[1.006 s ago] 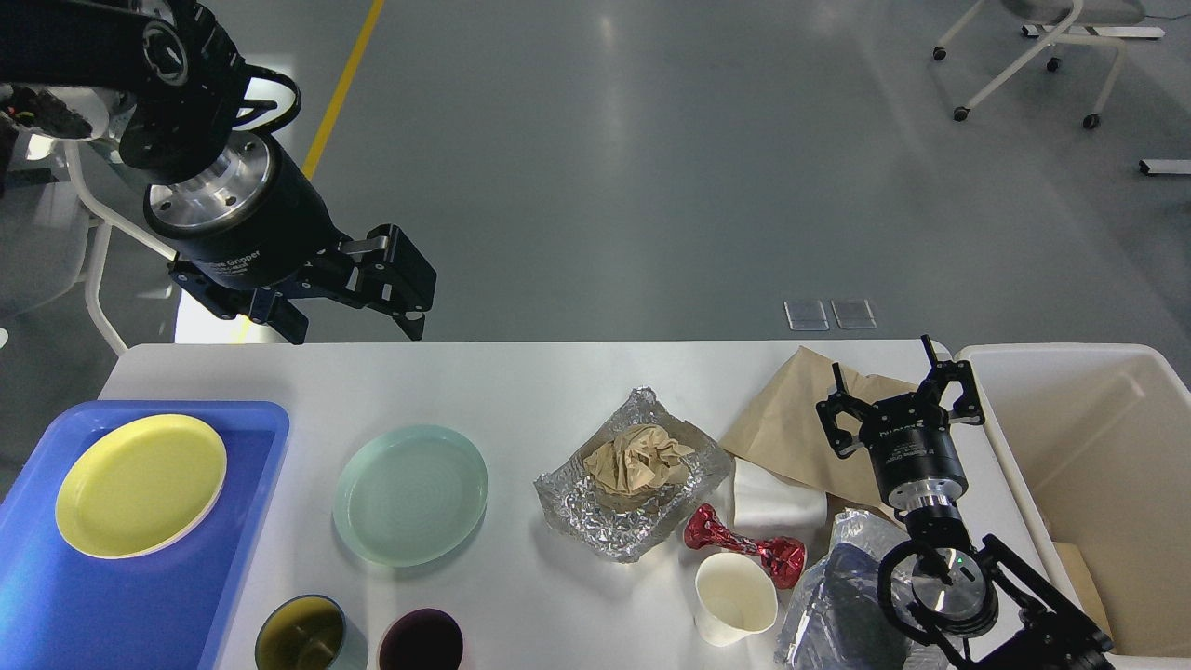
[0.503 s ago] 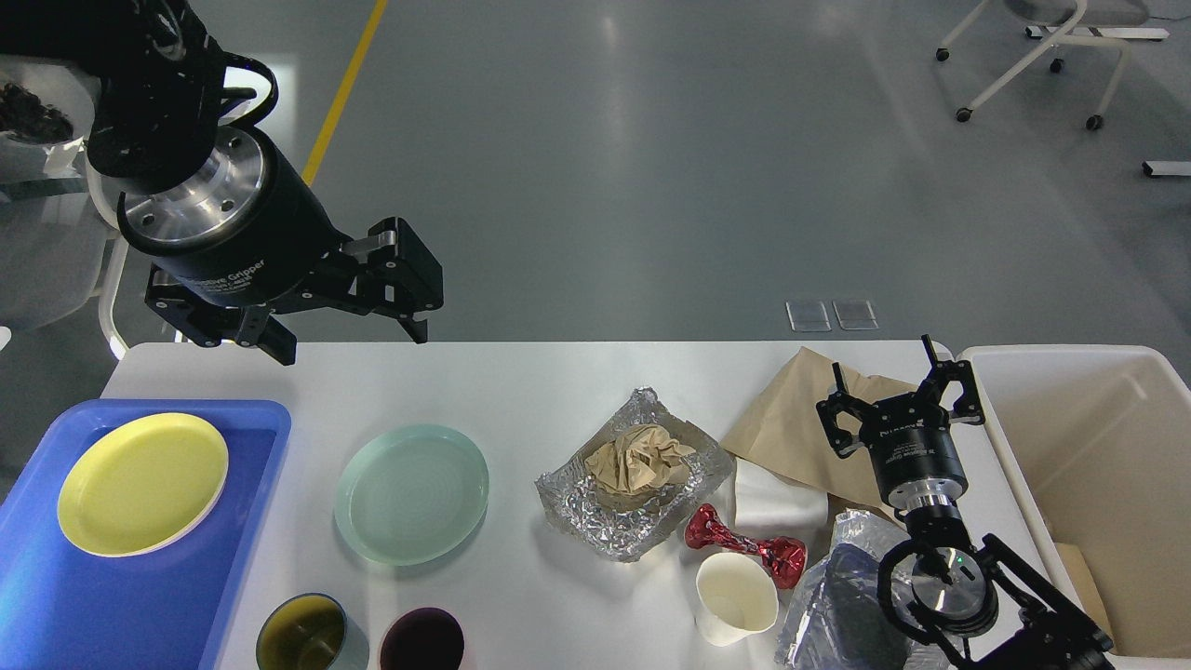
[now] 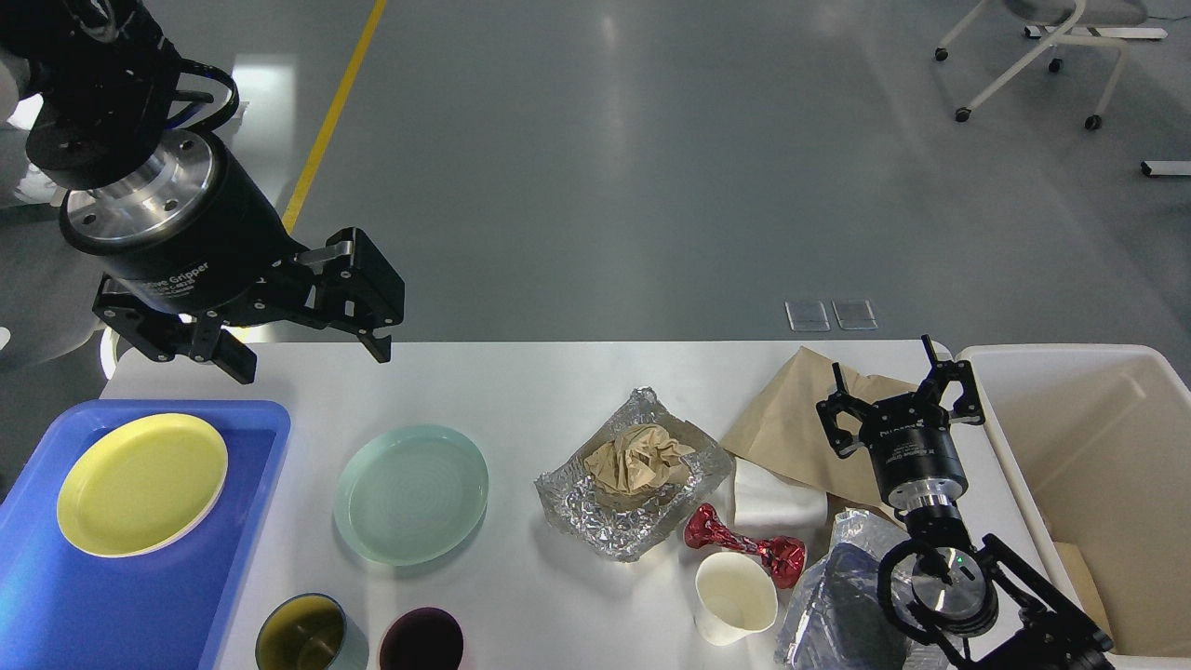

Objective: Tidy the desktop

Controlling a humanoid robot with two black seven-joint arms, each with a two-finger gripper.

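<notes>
**Desktop partly sorted, most items still to be cleared**

The desktop (image 3: 521, 381) fills the near half of the view as the widest surface, and it is far from tidy. At its left edge a blue tray (image 3: 251, 521) is set, and a yellow plate (image 3: 141, 484) is already lying in it. Just right of the tray, a pale green plate (image 3: 411, 493) is left on the bare surface, and two cups, one olive (image 3: 300, 635) and one dark red (image 3: 421, 640), are seen at the near edge.

Towards the right, rubbish is gathered: a foil tray (image 3: 595, 516) holding crumpled brown paper (image 3: 637, 459), a red wrapper (image 3: 744, 547), a white paper cup (image 3: 735, 600), a brown paper bag (image 3: 791, 428) and a silvery plastic bag (image 3: 837, 596). Beyond the right edge a cream bin (image 3: 1070, 447) is placed; only a scrap of something brown is visible in it.

The left gripper (image 3: 307, 358) is held above the far left corner, released, with nothing between its fingers. The right gripper (image 3: 898, 395) is poised over the brown paper bag, likewise spread and holding nothing.

By this layout, one plate appears sorted; the second plate, the cups and all the rubbish are judged still to be dealt with.
</notes>
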